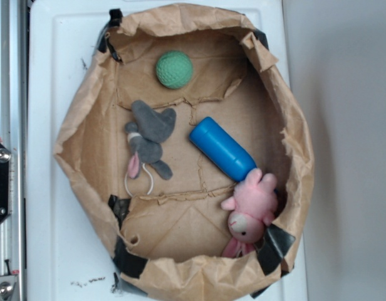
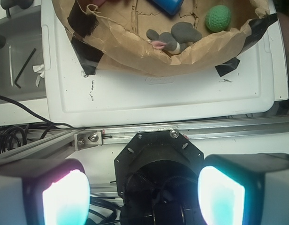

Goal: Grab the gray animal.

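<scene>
gray mouse [image 1: 149, 139] untouched in paper bag [image 1: 80, 144], beside blue cylinder [image 1: 222, 148]. gripper [image 2: 143, 197] wide, empty, well outside bag. approach, grasp all left.

A white bench [image 1: 42, 75] with a raised moulded rim carries the scene. Directly on it sits a shallow bowl of crumpled brown paper [image 1: 86, 125], its torn walls patched with black tape [image 1: 127, 260] at several spots on the rim. The paper covers most of the bench, leaving bare white strips at the left and along the near edge. Small dark scuff marks [image 1: 86, 283] show on the near left corner. In the wrist view the bench's long edge [image 2: 158, 101] lies beside a metal rail [image 2: 205, 129].
</scene>
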Controlling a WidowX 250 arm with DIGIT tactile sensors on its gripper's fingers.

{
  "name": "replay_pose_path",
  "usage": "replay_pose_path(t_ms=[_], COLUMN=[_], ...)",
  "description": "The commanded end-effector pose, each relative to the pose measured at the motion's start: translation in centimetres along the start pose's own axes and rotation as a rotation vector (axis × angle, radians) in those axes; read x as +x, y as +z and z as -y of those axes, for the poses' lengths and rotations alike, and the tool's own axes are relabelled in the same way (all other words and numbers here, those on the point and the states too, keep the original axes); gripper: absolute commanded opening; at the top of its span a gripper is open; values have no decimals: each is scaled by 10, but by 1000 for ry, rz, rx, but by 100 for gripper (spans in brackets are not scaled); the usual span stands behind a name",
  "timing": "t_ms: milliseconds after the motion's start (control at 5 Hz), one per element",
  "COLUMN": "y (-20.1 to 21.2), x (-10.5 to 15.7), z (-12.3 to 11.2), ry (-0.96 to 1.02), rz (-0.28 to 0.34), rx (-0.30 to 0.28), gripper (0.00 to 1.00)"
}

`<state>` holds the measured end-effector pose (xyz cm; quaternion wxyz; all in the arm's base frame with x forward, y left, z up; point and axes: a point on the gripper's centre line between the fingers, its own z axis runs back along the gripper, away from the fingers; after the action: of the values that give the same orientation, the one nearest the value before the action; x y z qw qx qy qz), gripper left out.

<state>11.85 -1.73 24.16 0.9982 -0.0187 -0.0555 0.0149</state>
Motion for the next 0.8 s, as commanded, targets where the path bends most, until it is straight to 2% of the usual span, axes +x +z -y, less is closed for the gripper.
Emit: replay_pose_path(t_ms=[0, 200, 400, 600], y=[0, -4, -10, -18], x=[0, 35, 64, 83], z=[0, -10, -21, -32], ry=[0, 70, 162, 263], rz=[0, 26, 49, 98], rx=[0, 21, 16, 26], gripper=[100, 100, 100, 100])
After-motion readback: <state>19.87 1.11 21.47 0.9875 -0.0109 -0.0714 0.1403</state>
